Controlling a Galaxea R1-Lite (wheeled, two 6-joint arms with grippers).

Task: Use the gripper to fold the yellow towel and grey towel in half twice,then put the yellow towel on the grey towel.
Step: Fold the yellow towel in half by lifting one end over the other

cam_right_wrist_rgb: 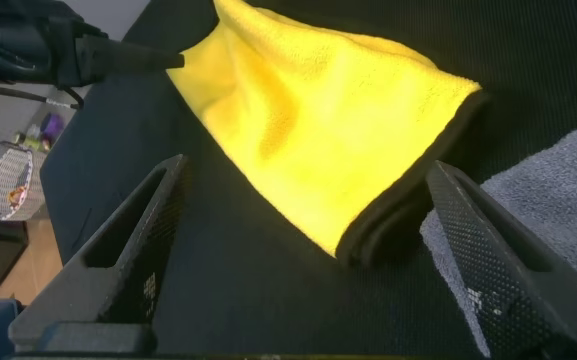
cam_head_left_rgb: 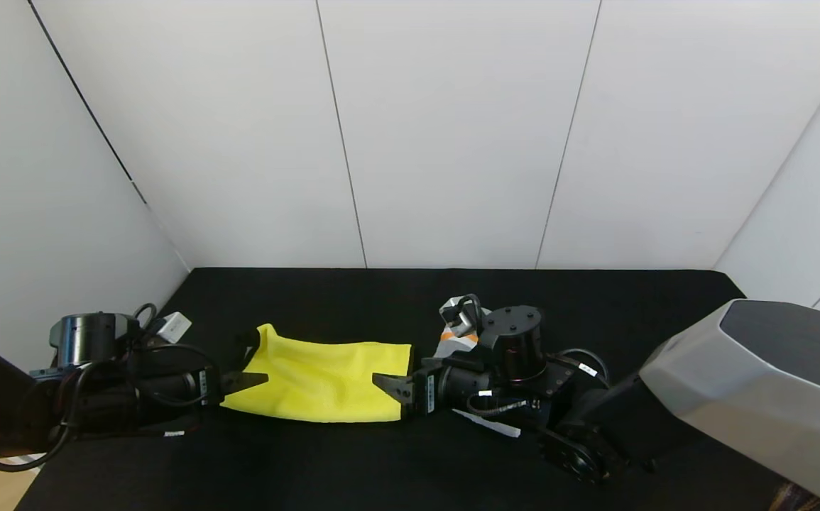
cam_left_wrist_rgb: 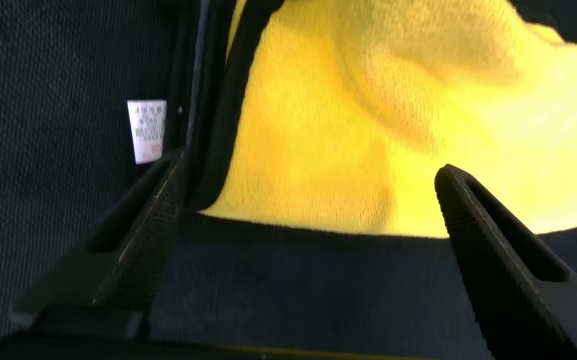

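Note:
The yellow towel (cam_head_left_rgb: 324,380) lies folded on the black table, its fold towards me and its dark-trimmed edges stacked at its right end (cam_right_wrist_rgb: 408,215). My left gripper (cam_head_left_rgb: 253,365) is open at the towel's left end, its jaws either side of the near left corner (cam_left_wrist_rgb: 313,170); a small white tag (cam_left_wrist_rgb: 148,130) lies beside the trim. My right gripper (cam_head_left_rgb: 390,387) is open at the towel's near right corner (cam_right_wrist_rgb: 308,165), holding nothing. The grey towel (cam_right_wrist_rgb: 558,200) lies right of the yellow one, mostly hidden behind my right arm; its orange and white end (cam_head_left_rgb: 456,337) shows.
The black table (cam_head_left_rgb: 410,468) is boxed in by white walls at the back and both sides. My right arm's large grey housing (cam_head_left_rgb: 757,390) fills the right front. In the right wrist view my left gripper (cam_right_wrist_rgb: 133,58) points at the towel's far end.

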